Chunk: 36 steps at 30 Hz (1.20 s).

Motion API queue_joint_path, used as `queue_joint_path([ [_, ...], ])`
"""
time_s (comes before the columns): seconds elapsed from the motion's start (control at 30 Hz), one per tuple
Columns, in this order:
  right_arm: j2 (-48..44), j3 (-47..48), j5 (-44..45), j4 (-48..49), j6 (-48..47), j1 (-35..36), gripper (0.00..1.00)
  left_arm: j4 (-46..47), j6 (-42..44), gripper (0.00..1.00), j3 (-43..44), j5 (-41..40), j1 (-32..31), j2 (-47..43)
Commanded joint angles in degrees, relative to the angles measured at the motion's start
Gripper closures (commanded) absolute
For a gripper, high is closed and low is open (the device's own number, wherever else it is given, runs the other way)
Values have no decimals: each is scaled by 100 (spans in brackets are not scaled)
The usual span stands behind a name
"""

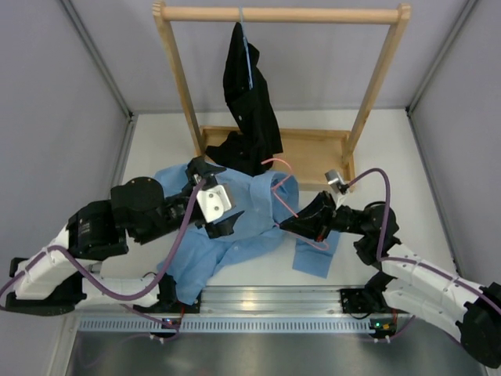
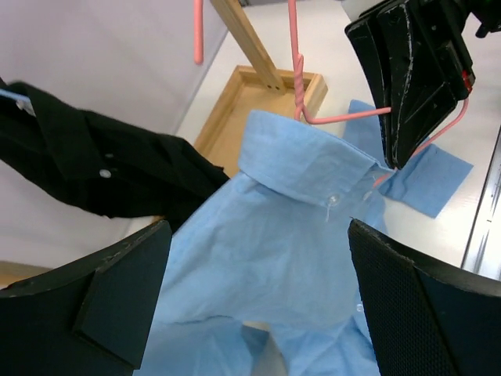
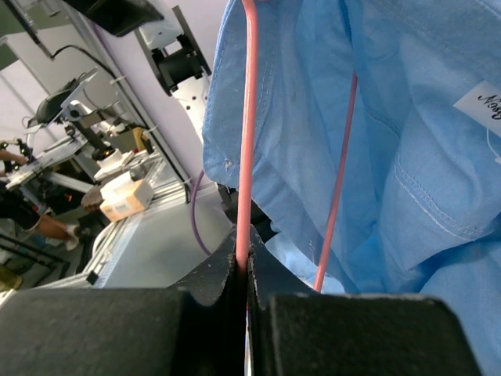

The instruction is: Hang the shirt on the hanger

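The light blue shirt hangs partly lifted off the table between the arms, collar toward the rack; it also shows in the left wrist view and the right wrist view. The pink wire hanger is partly inside the shirt, its hook up near the collar. My right gripper is shut on a hanger wire at the shirt's right edge. My left gripper is open and empty, above the shirt's left side, its fingers wide apart over the fabric.
A wooden rack stands at the back with a black garment on a thin blue hanger. Its wooden base tray lies just behind the shirt. Grey walls close in on both sides.
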Motion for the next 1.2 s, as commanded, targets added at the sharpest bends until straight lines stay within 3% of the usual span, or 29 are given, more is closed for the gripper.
queue_joint_path([
  [0.0, -226, -53, -372, 743, -176, 94, 100, 673, 957, 2, -14, 748, 8, 113],
  [0.13, -594, -211, -644, 428, -395, 94, 100, 120, 888, 2, 495, 1364, 122, 473],
  [0.27, -981, -185, -741, -493, -912, 103, 100, -759, 545, 2, 1083, 2706, 744, 1027],
  [0.3, -1060, -185, -741, -645, -1001, 94, 100, -1039, 544, 2, 1129, 3284, 859, 1115],
  [0.47, -1351, -176, -970, -1112, -1274, 94, 100, -1077, 421, 2, 936, 4342, 1561, 1081],
  [0.6, -1474, -124, -1119, -1497, -1485, 94, 100, -1419, 518, 3, 980, 5477, 1722, 1116],
  [0.97, -1597, 96, -1524, -1762, -1828, 94, 100, -1508, 237, 9, 664, 5989, 1898, 1546],
  [1.17, -1553, 201, -1550, -1877, -1951, 94, 100, -1490, 114, 22, 374, 5926, 1898, 1687],
])
